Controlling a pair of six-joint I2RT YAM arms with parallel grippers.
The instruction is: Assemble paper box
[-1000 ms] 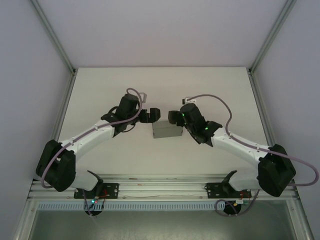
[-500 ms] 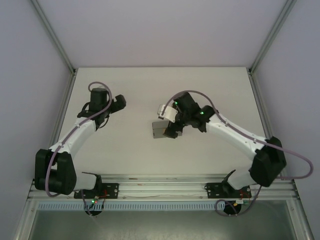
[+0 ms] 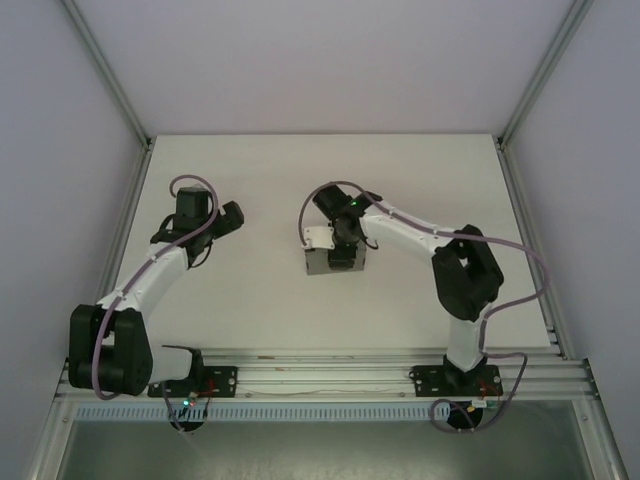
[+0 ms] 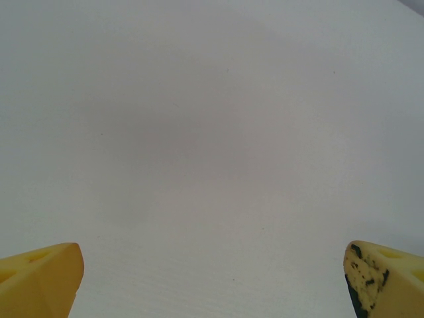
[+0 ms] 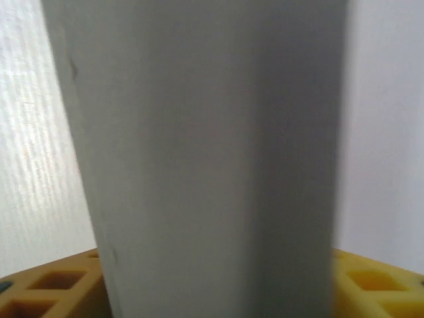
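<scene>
Nearest me, both arms sat bolted at the near edge of the table (image 3: 400, 180), the right one arched up and over toward the middle. There lay the paper box (image 3: 318, 266), a small grey cardboard block resting flat on the white surface, roughly between the two arms. My right gripper (image 3: 341, 252) hung directly above it, pointing down, with its jaws astride the box. Through the right wrist camera the paper box (image 5: 212, 132) ran up the middle as a grey wall, and a yellow finger (image 5: 46, 288) showed at each lower corner, tight beside the cardboard. I could not tell whether the pads were pressing it or only flanking it. I judged the straddle was meant to pinch the walls, so the box would keep its shape while a flap or tab got seated.

A little farther out and well apart to the side, my left gripper (image 3: 230, 216) hovered with its jaws spread wide, holding nothing. Its wrist camera showed the yellow fingertips (image 4: 40, 278) at the lower corners over bare table (image 4: 212, 132). I read that as parked clear, giving the right arm room to work.
</scene>
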